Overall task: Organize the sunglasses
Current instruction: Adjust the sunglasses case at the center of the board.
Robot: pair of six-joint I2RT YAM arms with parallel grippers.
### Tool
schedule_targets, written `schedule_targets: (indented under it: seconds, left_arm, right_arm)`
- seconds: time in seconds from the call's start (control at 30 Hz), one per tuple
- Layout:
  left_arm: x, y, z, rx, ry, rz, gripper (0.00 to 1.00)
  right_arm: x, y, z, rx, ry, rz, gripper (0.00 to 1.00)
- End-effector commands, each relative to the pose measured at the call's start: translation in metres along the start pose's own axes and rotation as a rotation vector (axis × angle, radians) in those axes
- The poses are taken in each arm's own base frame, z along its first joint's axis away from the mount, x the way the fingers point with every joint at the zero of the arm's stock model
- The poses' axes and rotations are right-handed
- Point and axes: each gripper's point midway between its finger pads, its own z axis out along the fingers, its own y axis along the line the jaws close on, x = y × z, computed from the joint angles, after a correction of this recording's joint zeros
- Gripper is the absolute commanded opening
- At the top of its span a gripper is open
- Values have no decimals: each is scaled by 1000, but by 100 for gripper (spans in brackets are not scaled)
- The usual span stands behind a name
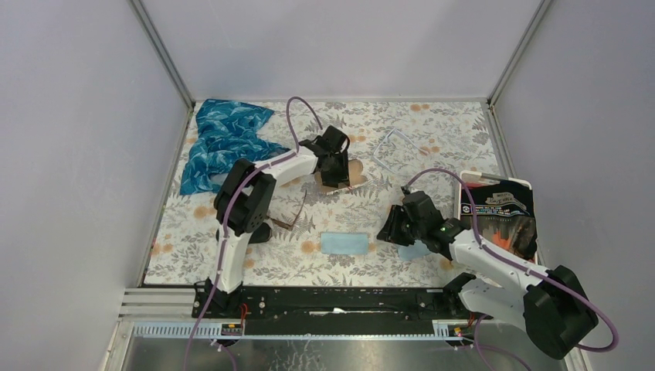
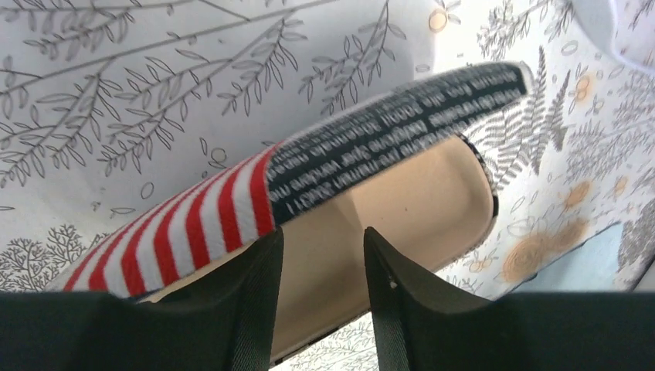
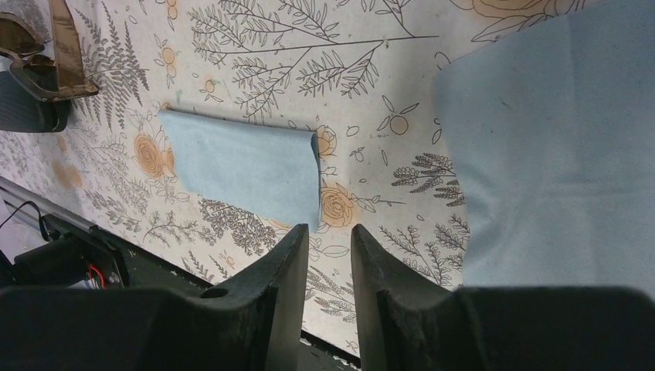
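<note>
The sunglasses (image 1: 288, 223), with brown lenses and slim dark arms, lie on the floral tablecloth beside my left arm's elbow. They also show at the top left of the right wrist view (image 3: 60, 54). My left gripper (image 1: 338, 175) is further back over an open glasses case (image 2: 402, 201) with a tan inside and a red-striped, dark-printed shell. Its jaws (image 2: 323, 236) are open, with the tan lining between them. My right gripper (image 1: 385, 231) hangs low over the table with its jaws (image 3: 330, 230) a little apart and empty, between two pale blue cloths (image 3: 239, 166) (image 3: 556, 154).
A black oval case (image 1: 259, 232) lies next to the sunglasses. Clear-framed glasses (image 1: 394, 151) lie at the back centre. A blue patterned cloth (image 1: 224, 139) is at the back left. A white tray (image 1: 528, 184) with a black packet is at the right. A pale blue cloth (image 1: 346, 243) lies front centre.
</note>
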Motion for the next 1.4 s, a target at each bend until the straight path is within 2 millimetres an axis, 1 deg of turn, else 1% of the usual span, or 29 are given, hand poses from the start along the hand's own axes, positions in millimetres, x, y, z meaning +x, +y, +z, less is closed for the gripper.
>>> schedule_targets:
  seconds: [0.0,0.07,0.2,0.37,0.5,0.6,0.73,0.87,0.9,1.0,1.07,1.2,1.27,1.37]
  left_arm:
    - [20,-1,-12,26,54,84,47]
    - [23,-2,-17,32,57,89,47]
    - [31,-12,-25,55,63,104,47]
    - [29,-24,-39,76,37,120,48]
    - [20,-32,-57,88,-2,130,49]
    - [15,-37,-77,103,-42,137,51]
    - [21,-35,-100,123,-77,126,54]
    - [44,-25,-114,148,-88,83,55]
    - [57,-19,-114,144,-76,83,55]
    - [83,-5,-118,120,-61,93,56]
    - [100,3,-124,120,-48,79,58]
    - [133,20,-126,112,-8,23,64]
    - [147,28,-124,107,16,-3,66]
    - [165,39,-120,104,43,-28,67]
  right_arm:
    - [-6,2,3,1,-15,8,34]
    - [-6,3,4,1,-11,5,34]
    - [-9,6,5,-7,-8,1,34]
    - [-11,9,5,-12,-10,-4,34]
    - [-11,9,5,-11,-8,-9,34]
    - [-11,10,5,-12,-8,-11,34]
    - [-12,10,5,-12,-7,-9,34]
    - [-10,11,8,-19,5,-9,34]
    - [-9,11,8,-17,10,-7,34]
    - [-6,11,11,-28,22,4,34]
    - [-3,11,13,-34,31,10,34]
    - [5,8,18,-40,58,27,37]
    - [8,9,20,-54,67,41,40]
    - [13,7,24,-58,82,50,41]
